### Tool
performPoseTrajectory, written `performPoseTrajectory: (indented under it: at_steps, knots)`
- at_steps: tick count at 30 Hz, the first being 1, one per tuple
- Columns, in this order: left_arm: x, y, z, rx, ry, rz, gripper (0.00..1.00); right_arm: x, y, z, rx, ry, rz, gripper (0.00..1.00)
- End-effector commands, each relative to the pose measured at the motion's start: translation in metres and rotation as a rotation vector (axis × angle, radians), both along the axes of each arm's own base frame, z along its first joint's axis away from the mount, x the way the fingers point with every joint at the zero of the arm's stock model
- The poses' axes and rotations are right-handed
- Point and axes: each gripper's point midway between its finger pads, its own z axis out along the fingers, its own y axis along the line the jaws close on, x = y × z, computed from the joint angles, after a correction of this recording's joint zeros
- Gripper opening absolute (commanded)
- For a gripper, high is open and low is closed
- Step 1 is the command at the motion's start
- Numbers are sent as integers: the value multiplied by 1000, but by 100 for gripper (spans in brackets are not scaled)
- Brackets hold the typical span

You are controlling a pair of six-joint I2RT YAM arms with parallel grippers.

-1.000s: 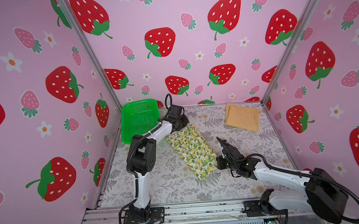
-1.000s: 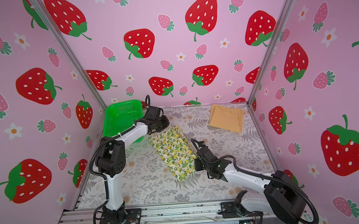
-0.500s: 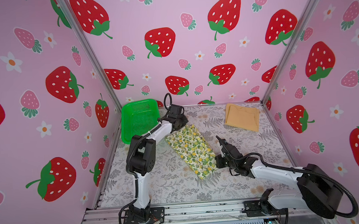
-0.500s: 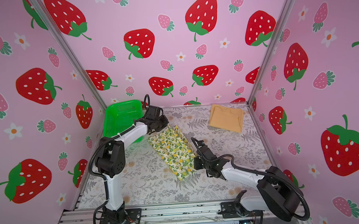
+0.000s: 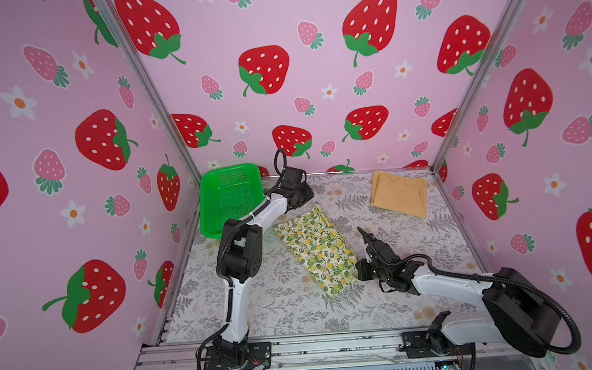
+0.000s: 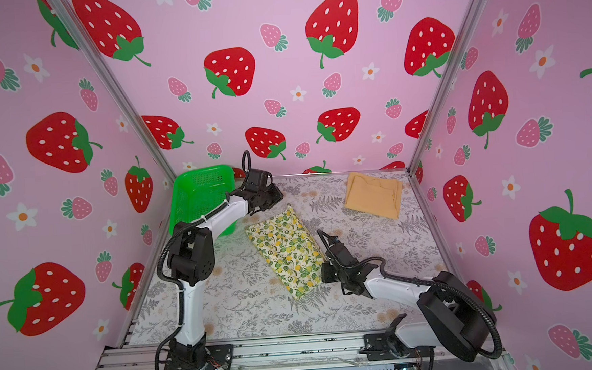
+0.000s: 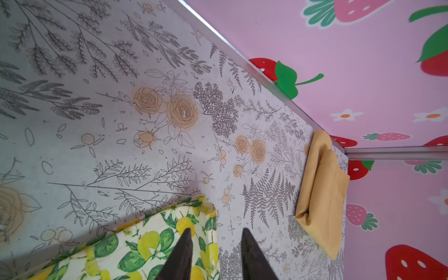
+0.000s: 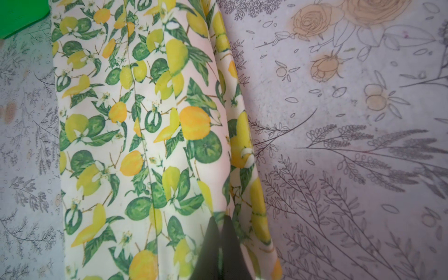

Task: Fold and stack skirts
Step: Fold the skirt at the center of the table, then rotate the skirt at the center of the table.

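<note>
The lemon-print skirt (image 5: 314, 248) lies folded in a long strip on the table, running from mid-left toward the front. My left gripper (image 7: 215, 232) is open at its far corner. One of its fingers (image 7: 186, 242) hangs over the cloth and the other over bare table, with nothing between them. My right gripper (image 8: 219, 220) is shut, its tips pinching the near right edge of the lemon skirt (image 8: 145, 121). In both top views it (image 5: 360, 229) points left, toward the lemon skirt. The mustard skirt (image 5: 399, 193) lies folded in the back right corner.
A green mesh basket (image 5: 230, 197) leans in the back left corner, just behind the left arm's wrist (image 5: 288, 190). Pink strawberry walls enclose three sides. The floral table surface (image 5: 414, 242) is bare between the two skirts.
My left gripper has opened and let go of the lemon skirt's far corner. The right arm has barely moved and stays shut.
</note>
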Motion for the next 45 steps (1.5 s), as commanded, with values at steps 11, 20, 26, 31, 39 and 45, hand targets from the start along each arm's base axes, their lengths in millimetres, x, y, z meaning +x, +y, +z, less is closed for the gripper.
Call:
performPoseTrajectory:
  at_steps: [11, 20, 26, 31, 39, 45]
  knots:
    - [-24, 9, 20, 0, -28, -11, 48, 17, -4, -6, -31, 6, -21, 7]
    - [-46, 17, 0, 10, 9, -14, 66, 27, 1, 16, 13, -47, -38, 66]
    - [-62, 25, -23, 26, 45, -7, 68, 26, 0, 36, 34, -78, -34, 94]
    - [-76, 37, -40, 52, 70, 11, 69, 19, -5, 30, 35, -63, -37, 98]
    - [-99, 62, -68, 112, 119, 68, 69, 12, -19, 15, 12, -51, -74, 100]
    - [-116, 75, -80, 139, 137, 97, 69, 10, -24, 2, -24, -31, -81, 100]
